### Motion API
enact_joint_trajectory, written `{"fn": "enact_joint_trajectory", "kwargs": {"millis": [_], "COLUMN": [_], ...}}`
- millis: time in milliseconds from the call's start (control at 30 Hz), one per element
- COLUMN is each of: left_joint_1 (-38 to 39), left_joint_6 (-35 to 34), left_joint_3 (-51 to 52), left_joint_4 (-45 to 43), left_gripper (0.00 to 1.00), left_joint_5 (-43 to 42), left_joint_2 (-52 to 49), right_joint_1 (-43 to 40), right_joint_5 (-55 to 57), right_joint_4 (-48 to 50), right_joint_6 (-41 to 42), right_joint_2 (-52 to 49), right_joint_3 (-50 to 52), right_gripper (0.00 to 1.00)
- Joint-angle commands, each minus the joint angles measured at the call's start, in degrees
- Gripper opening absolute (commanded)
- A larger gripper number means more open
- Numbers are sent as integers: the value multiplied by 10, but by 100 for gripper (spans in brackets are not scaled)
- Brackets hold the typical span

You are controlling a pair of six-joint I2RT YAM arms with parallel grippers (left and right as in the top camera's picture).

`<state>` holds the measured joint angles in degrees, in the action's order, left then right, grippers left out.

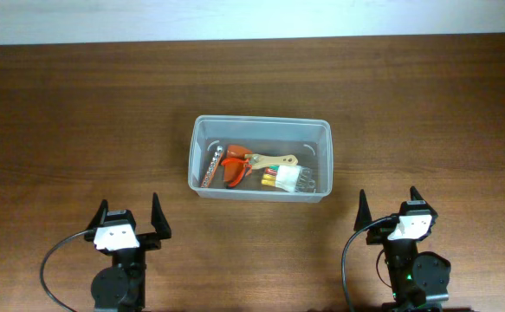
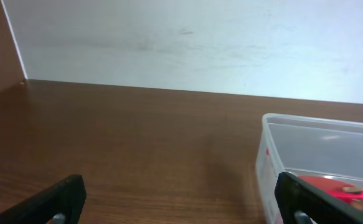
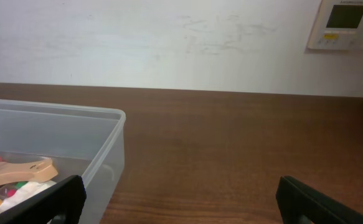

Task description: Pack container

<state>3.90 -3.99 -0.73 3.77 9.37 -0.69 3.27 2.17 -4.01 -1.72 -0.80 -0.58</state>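
The clear rectangular plastic tub (image 1: 261,120) lies ahead of both grippers, touching neither. The left gripper (image 1: 129,206) is off its near-left corner and the right gripper (image 1: 389,199) off its near-right corner, both with jaws spread wide and empty.

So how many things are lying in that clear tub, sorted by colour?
silver piece: 1
red-orange tool: 1
pale wooden piece: 1
white and multicoloured bundle: 1
Total in the container: 4, as far as the overhead view shows.

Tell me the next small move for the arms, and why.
Probably no reach at all: the small tools already lie inside the container, the left gripper and right gripper stand open and empty, and nothing loose shows on the table.
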Motion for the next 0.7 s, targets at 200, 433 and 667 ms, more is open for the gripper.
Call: {"fn": "enact_joint_trajectory", "kwargs": {"millis": [200,433,667], "left_joint_1": [1,1,1], "left_joint_6": [-31,-31,-31], "left_joint_3": [2,2,2], "left_joint_4": [4,4,4], "left_gripper": [99,99,99], "left_joint_5": [-40,-40,-40], "left_joint_2": [4,4,4], "right_joint_1": [5,5,5], "right_joint_5": [13,13,13], "right_joint_4": [-5,-4,-4], "right_joint_6": [1,1,1], "right_joint_2": [5,5,5], "right_joint_3": [3,3,3], "right_gripper": [99,99,99]}}
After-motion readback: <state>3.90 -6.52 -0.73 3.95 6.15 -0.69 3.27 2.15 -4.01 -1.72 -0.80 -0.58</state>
